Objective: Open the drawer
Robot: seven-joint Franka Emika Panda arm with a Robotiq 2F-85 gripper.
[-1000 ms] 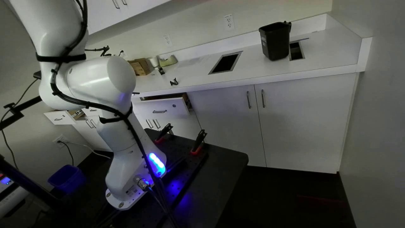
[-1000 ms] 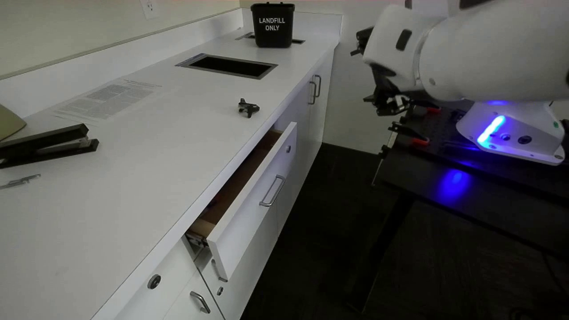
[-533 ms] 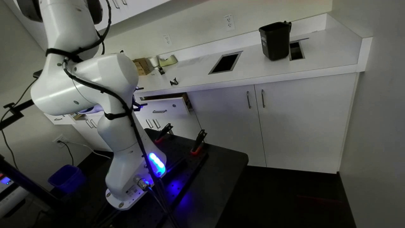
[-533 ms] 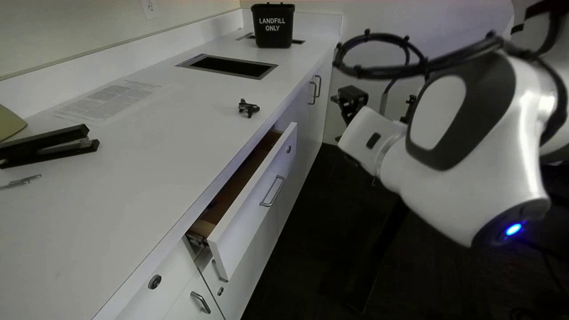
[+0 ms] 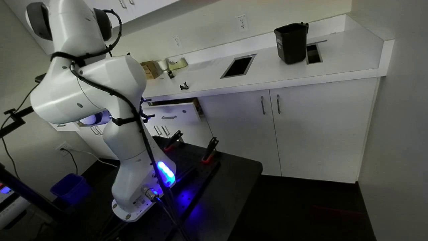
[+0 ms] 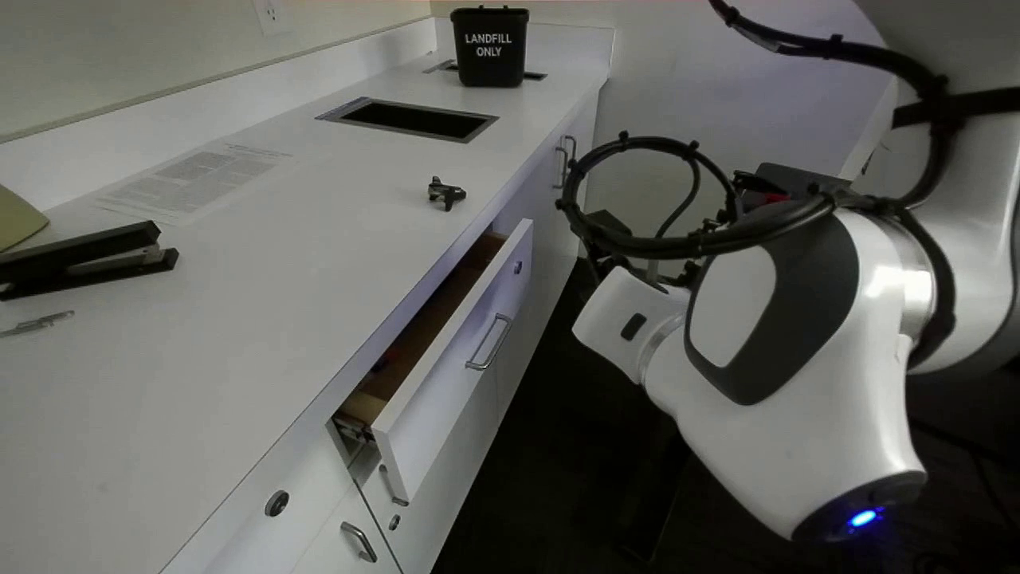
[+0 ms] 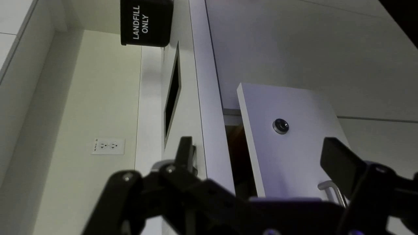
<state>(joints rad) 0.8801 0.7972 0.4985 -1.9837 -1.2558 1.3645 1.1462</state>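
Note:
The drawer (image 6: 458,359) has a flat white front with a metal bar handle and a round lock. It stands partly pulled out under the counter, with its brown inside showing. It also shows in an exterior view (image 5: 175,112) and in the wrist view (image 7: 294,156). My gripper (image 7: 258,147) is open and empty. In the wrist view the drawer front lies beyond and between its spread fingers, and the handle is partly hidden by the right finger. In an exterior view the gripper (image 5: 149,109) pokes out from behind the arm; no contact with the drawer shows.
A black landfill bin (image 6: 488,48), a stapler (image 6: 88,259), a small dark object (image 6: 445,193) and a cutout (image 6: 410,119) are on the counter (image 6: 263,319). Clamps (image 5: 210,150) stand on the dark robot table (image 5: 234,180). Tall cabinet doors (image 5: 317,130) are beside the drawer.
The arm has swung and rolled its wrist. In an exterior view the gripper has moved down and left, closer to the drawer. The drawer has not visibly moved.

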